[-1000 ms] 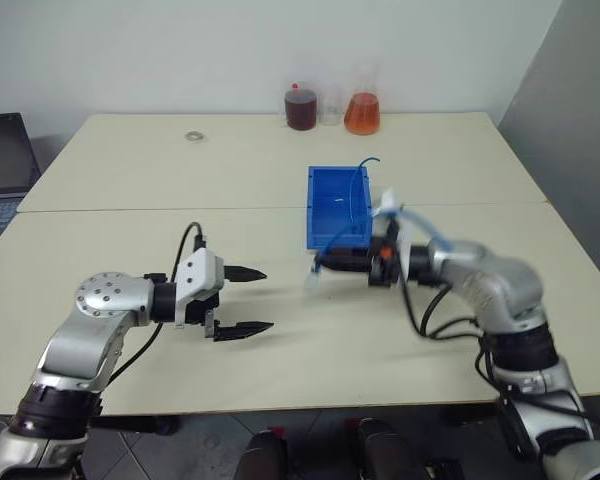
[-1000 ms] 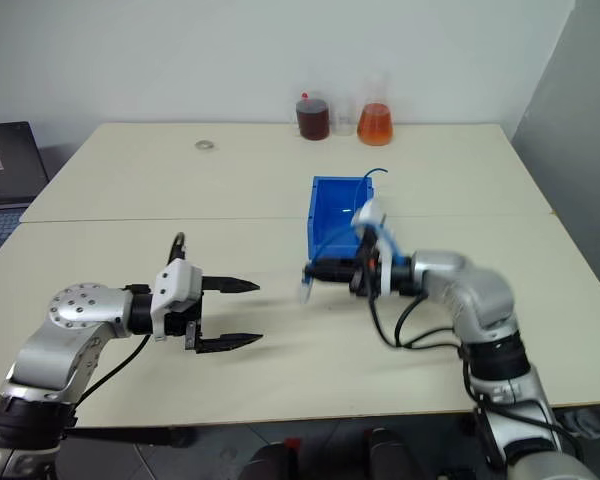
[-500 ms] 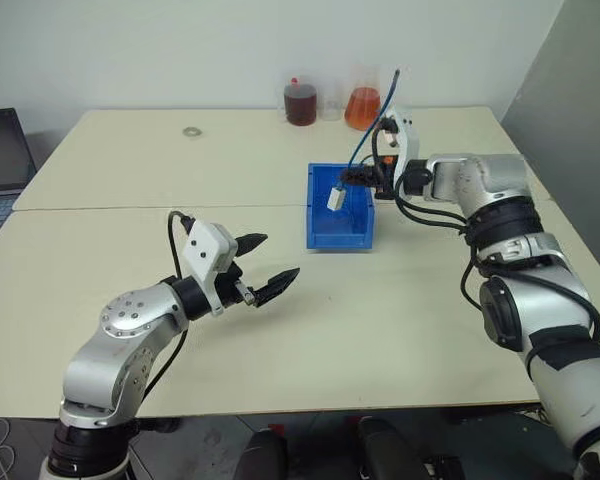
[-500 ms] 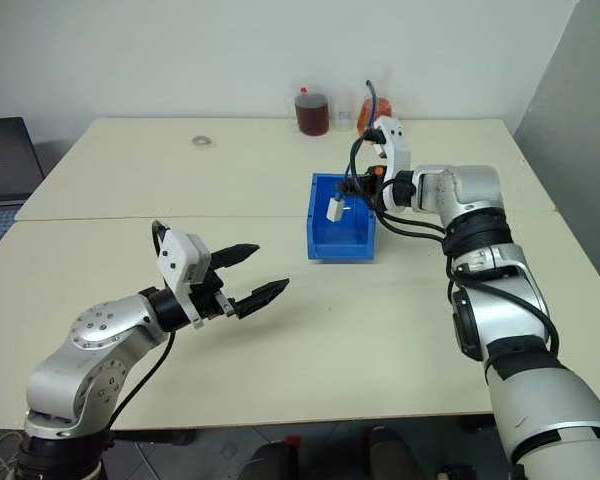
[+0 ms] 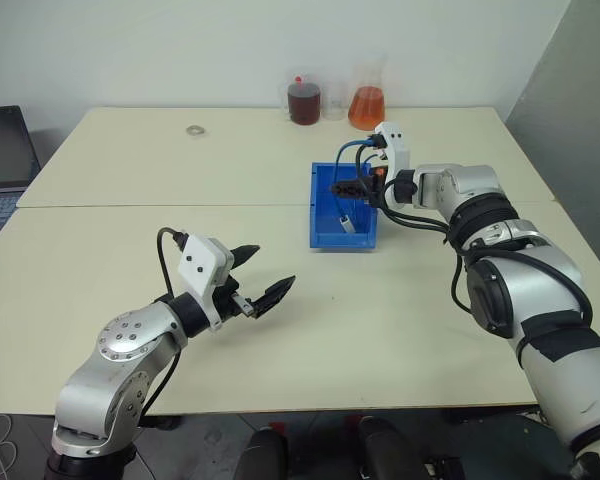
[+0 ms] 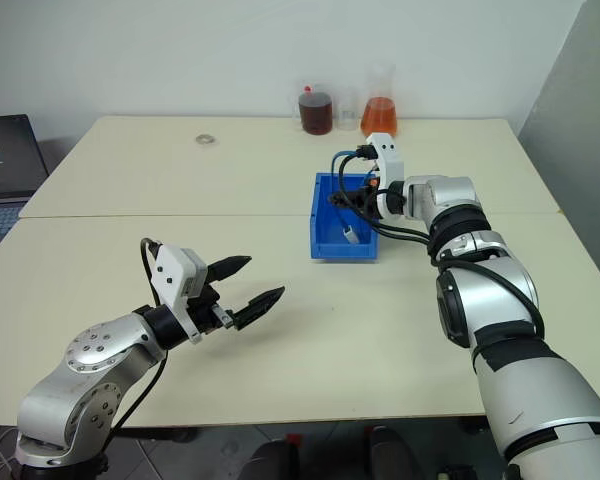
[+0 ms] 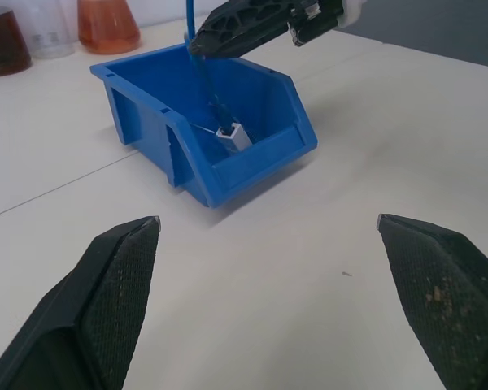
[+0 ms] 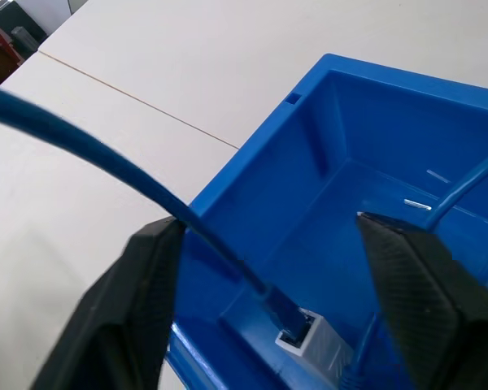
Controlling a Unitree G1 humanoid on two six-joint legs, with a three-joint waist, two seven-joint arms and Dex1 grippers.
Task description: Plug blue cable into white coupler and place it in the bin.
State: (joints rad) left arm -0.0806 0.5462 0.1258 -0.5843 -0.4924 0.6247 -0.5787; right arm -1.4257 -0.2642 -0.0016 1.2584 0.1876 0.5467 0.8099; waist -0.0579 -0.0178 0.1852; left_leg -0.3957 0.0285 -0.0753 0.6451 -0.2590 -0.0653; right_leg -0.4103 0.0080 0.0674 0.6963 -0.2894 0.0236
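hidden: blue cable (image 8: 106,159) end cut off, plugged into white coupler (image 8: 309,335) inside bin (image 5: 325,238)
right gripper (image 5: 356,187): spread wide over bin, nothing gripped
left gripper (image 5: 260,275): held level, spread, empty

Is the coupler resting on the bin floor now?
Touching. The right wrist view shows the coupler lying on the bin floor, with the cable plugged into it.

Lab: liquid-filled flasks (image 5: 365,103) on table (image 5: 120,170)
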